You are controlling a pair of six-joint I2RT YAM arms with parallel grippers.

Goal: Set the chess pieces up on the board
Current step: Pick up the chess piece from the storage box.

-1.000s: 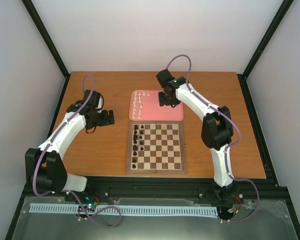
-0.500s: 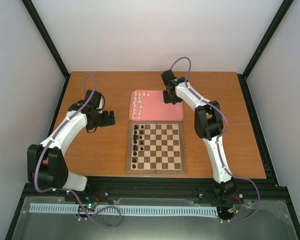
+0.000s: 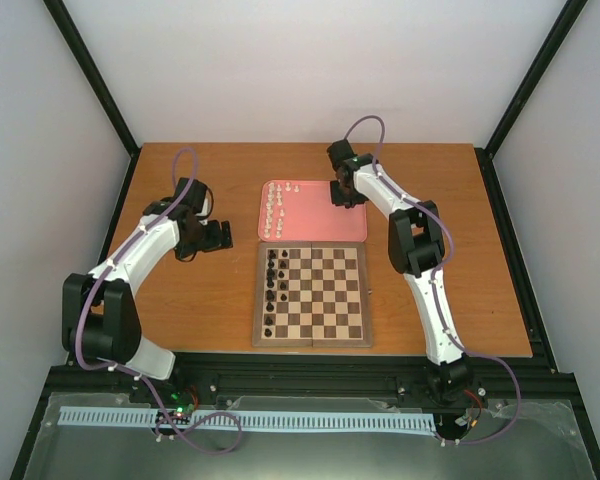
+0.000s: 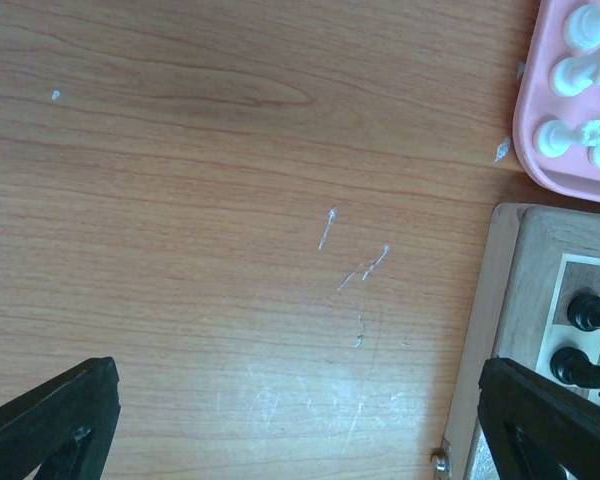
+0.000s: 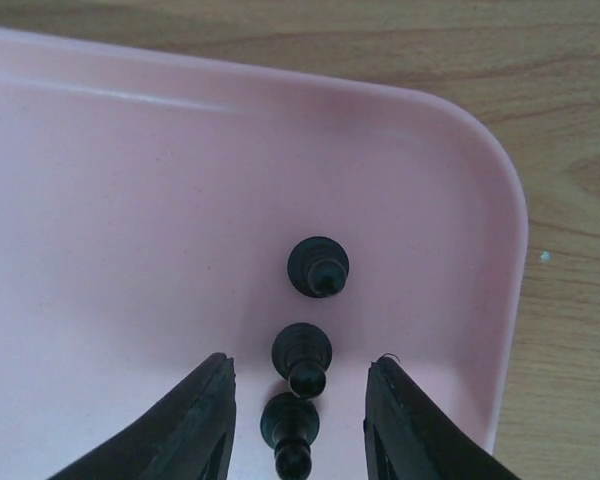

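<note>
The chessboard (image 3: 313, 336) lies at the table's near middle with several black pieces (image 3: 271, 290) in its left columns. The pink tray (image 3: 320, 226) behind it holds cream-white pieces (image 3: 277, 205) at its left. My right gripper (image 5: 298, 395) is open above the tray's far right corner (image 5: 480, 180); three black pawns (image 5: 301, 351) stand in a line there, two of them between my fingertips (image 5: 212, 395). My left gripper (image 3: 217, 235) is open and empty over bare table left of the board; its view shows the board's corner (image 4: 510, 300) with two black pieces (image 4: 590, 313).
The tray's edge with white pieces (image 4: 570, 75) shows at the top right of the left wrist view. Black frame posts stand at the table's back corners (image 3: 130, 145). White walls surround the table.
My right gripper has moved toward the tray's far right corner, the arm stretching out further. The left arm has shifted only slightly.
</note>
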